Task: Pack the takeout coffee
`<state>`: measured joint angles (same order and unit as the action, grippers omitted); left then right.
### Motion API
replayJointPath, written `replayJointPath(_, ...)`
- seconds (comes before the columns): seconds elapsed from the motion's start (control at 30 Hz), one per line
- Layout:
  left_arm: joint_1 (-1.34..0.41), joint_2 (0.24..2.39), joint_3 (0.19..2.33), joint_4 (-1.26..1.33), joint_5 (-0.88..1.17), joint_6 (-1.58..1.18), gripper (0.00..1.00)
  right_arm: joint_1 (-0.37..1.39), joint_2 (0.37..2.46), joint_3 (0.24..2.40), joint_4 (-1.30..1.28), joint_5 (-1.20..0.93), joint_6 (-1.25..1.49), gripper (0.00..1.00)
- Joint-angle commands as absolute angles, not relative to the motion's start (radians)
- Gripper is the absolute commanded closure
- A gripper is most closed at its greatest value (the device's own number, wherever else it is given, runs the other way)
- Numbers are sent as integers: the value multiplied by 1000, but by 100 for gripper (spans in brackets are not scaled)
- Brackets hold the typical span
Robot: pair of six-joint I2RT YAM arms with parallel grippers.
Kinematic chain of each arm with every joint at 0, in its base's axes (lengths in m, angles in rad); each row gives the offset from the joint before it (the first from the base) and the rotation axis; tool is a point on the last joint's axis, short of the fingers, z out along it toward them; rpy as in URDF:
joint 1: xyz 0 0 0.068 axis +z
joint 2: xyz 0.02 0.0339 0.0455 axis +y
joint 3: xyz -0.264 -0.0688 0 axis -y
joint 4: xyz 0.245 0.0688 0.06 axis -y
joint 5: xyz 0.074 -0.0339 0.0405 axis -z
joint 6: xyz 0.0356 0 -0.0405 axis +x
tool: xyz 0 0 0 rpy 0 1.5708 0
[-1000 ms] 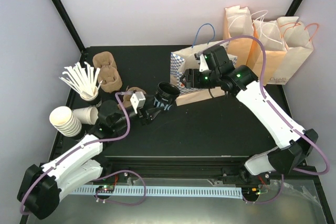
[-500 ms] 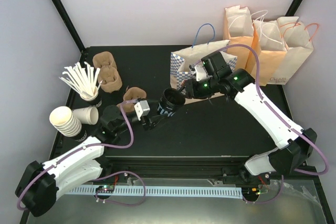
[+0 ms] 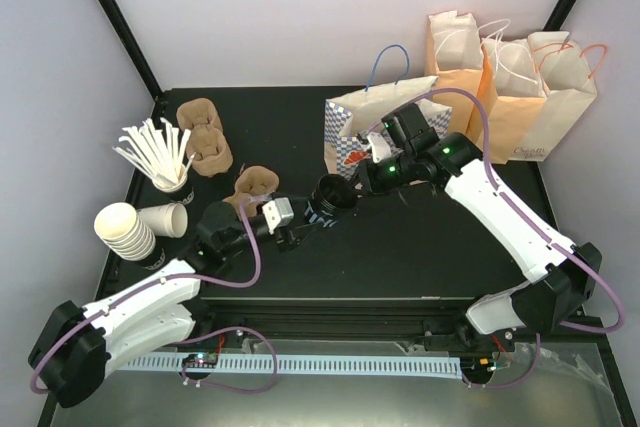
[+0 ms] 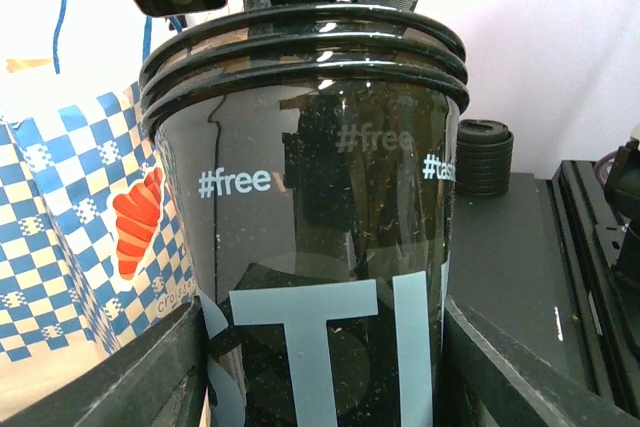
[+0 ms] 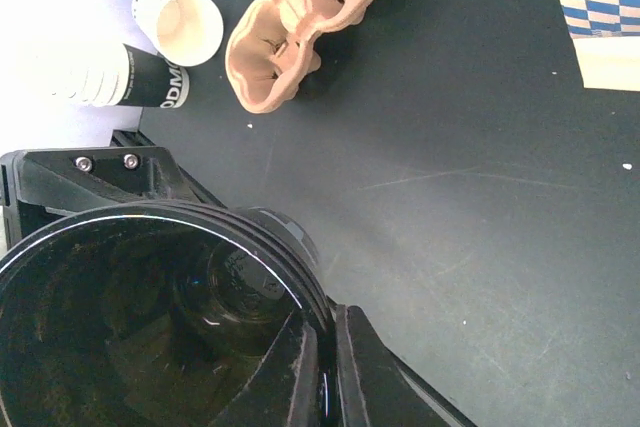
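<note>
Two claws on one black cup (image 3: pixel 328 197), near the table (image 3: pixel 430 247) centre in the top view. The cup is held upright, with its open mouth turned up. It is clear of the tabletop.

Left gripper (image 3: pixel 308 215) comes in from 8 o'clock and is clamped on the cup's body. In the left wrist view its fingers (image 4: pixel 150 377) press both sides of the cup (image 4: pixel 320 277), which shows pale lettering and a ringed rim.

Right gripper (image 3: pixel 358 187) sits at 2 o'clock of the cup, pressed together on the rim. The right wrist view looks into the cup (image 5: pixel 130 327). The gripper (image 5: pixel 325 367) has one finger inside the wall and one outside, with the rim pinched between them.

Blue-and-white checkered bag (image 3: pixel 370 122) stands just past the cup at 1 o'clock. The left wrist view shows the bag (image 4: pixel 60 247) at 9 o'clock behind the cup.

Plain paper bags (image 3: pixel 510 87) are grouped at the table's 1 o'clock corner, well apart from the cup.

Pulp carrier (image 3: pixel 255 182) is near the cup at 10 o'clock, and another carrier (image 3: pixel 205 137) lies farther out the same way.

Stacked cream cups (image 3: pixel 125 230) are at the 9 o'clock edge, with white sticks (image 3: pixel 155 152) in a cup just above them at 11.
</note>
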<state>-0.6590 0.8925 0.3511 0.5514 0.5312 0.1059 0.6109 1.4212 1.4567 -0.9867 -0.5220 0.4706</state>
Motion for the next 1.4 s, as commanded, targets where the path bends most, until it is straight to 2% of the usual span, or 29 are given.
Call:
replayJointPath(0.0,-672,913,373,512,496,163,44,567,1402,1469,-1013,-501,458,99)
replayJointPath(0.17,-675,934,389,494,470,71,5,546,1363,1412,-957,-464,450,99)
replayJointPath(0.2,-675,927,397,478,462,34,2,547,1364,1398,-954,-436,439,99)
replayJointPath(0.3,-675,899,434,392,412,-108,1,569,1359,1327,-931,-249,412,99)
replayJointPath(0.4,-675,895,520,198,305,-261,1,621,1346,1204,-838,-43,404,99)
replayJointPath(0.5,-669,917,613,-27,253,-339,1,644,1353,1073,-712,-24,431,99)
replayJointPath(0.57,-664,931,632,-86,209,-401,1,678,1364,1024,-651,12,455,98)
replayJointPath(0.8,-653,1070,638,-54,439,-427,1,764,1415,1000,-606,128,464,86)
replayJointPath(0.97,-654,1183,683,-85,491,-437,2,766,1439,985,-603,143,447,81)
replayJointPath(1.2,-654,1171,650,-23,492,-438,2,767,1431,981,-614,150,432,80)
replayJointPath(1.37,-655,1173,666,-49,473,-421,2,768,1421,999,-634,158,421,84)
